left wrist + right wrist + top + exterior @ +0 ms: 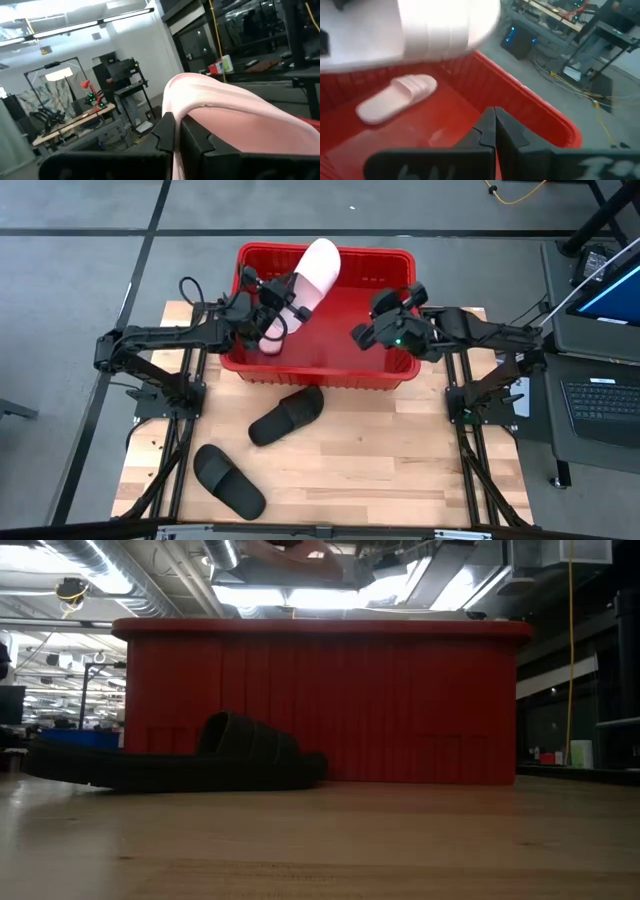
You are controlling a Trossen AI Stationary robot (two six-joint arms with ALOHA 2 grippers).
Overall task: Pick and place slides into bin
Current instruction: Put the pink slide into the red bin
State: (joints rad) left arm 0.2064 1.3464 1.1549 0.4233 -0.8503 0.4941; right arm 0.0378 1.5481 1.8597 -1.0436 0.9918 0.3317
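The left tool (272, 300) grips a pale pink slide (305, 285) held above the red bin (320, 370) at the tabletop's far edge. The right tool (362, 335), closed and empty, hovers over the bin, where another pink slide (395, 97) lies. Two black slides (287, 415) (228, 480) rest on the tabletop (400, 470) in front.

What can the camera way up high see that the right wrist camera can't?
Only the high view shows two black slides, one near the bin and one nearer the table's front edge, plus the left hand shut on a pink slide over the bin. Only the right wrist view shows another pink slide lying on the bin's floor. Both show the red bin and the shut, empty right hand.
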